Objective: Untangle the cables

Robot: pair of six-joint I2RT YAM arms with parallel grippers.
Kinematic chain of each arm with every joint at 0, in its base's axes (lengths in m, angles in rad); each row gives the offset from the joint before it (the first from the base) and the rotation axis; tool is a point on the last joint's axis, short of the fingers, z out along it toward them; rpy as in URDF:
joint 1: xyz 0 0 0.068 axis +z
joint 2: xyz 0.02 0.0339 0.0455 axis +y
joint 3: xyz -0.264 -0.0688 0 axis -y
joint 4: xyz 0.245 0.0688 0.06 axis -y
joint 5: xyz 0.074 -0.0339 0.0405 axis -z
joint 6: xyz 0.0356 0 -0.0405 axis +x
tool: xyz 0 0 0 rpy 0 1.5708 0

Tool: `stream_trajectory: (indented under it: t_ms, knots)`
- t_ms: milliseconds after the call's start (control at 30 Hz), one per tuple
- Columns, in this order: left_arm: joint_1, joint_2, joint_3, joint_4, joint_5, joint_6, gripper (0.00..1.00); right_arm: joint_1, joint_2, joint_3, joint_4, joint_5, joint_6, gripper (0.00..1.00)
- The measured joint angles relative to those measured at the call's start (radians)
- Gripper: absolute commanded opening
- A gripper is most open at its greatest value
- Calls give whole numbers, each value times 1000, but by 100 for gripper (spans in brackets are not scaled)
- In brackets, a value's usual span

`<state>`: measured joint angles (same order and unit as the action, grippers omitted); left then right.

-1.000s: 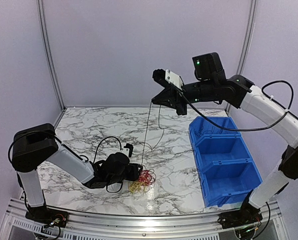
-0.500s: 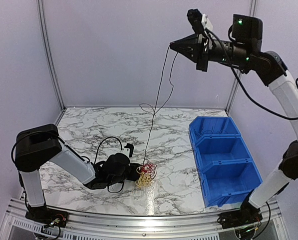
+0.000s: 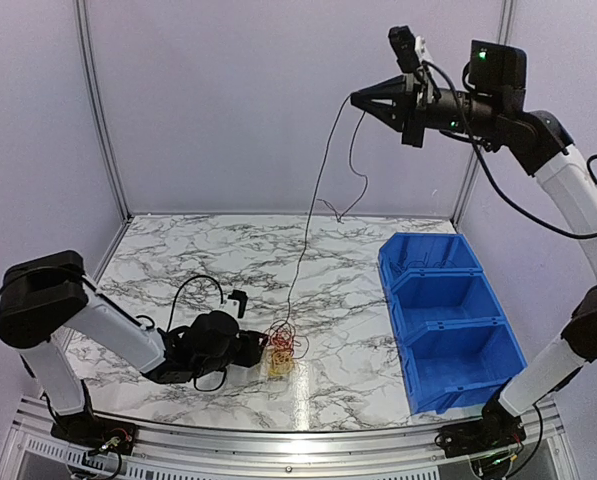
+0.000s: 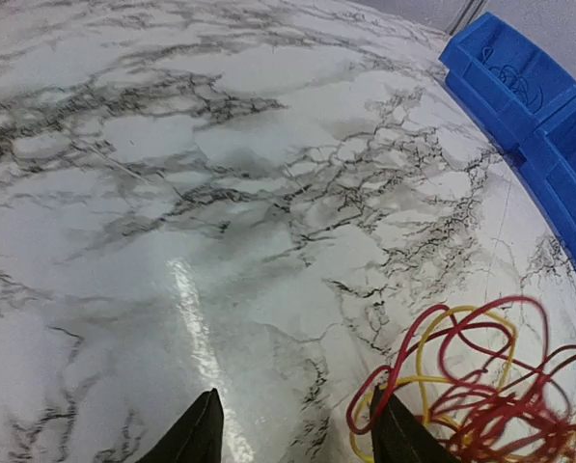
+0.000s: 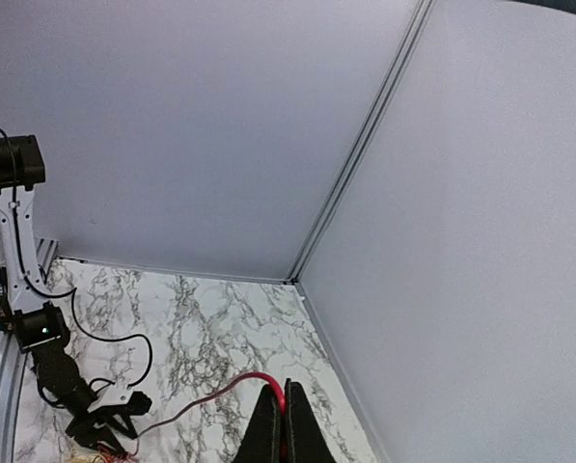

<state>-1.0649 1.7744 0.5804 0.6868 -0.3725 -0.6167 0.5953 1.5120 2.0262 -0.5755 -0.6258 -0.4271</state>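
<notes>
- The cables lie as a small knot of red and yellow loops on the marble tabletop, near its front edge and well apart from the blue bins.
- A single wire rises out of the knot, nearly straight, to the right fingers, which are high above the tabletop. A slack tail hangs from them and curls beside the rising run.
- The right fingers are pressed together on that wire, which the wrist view shows reddish at the pinch.
- The left fingers sit low just beside the knot. They stand apart with nothing between them, and one red loop reaches one tip.
- These wires look very light, limp and springy, so the whole knot will likely lift with a pull unless something pins it.
- They are thin and probably smooth enough to slide through a loose pinch.
- A good hold for the left fingers is low on the crowded loops, away from the rising strand.
- A hard pull could tighten the snarl.
</notes>
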Motion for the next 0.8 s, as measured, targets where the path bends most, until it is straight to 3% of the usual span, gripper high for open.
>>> stream_trajectory:
  t_ms: [200, 400, 600, 800]
  knots:
    - [-35, -280, -126, -18, -93, 136, 59, 0, 1, -180, 44, -31, 39, 0]
    - [-119, -417, -148, 5, -81, 315, 60, 0, 30, -213, 74, -47, 67, 0]
    - [-134, -360, -92, 12, -117, 392, 62, 3, 51, -213, 88, -55, 79, 0]
    - [-87, -165, 48, 20, -124, 369, 43, 9, 55, -209, 89, -58, 79, 0]
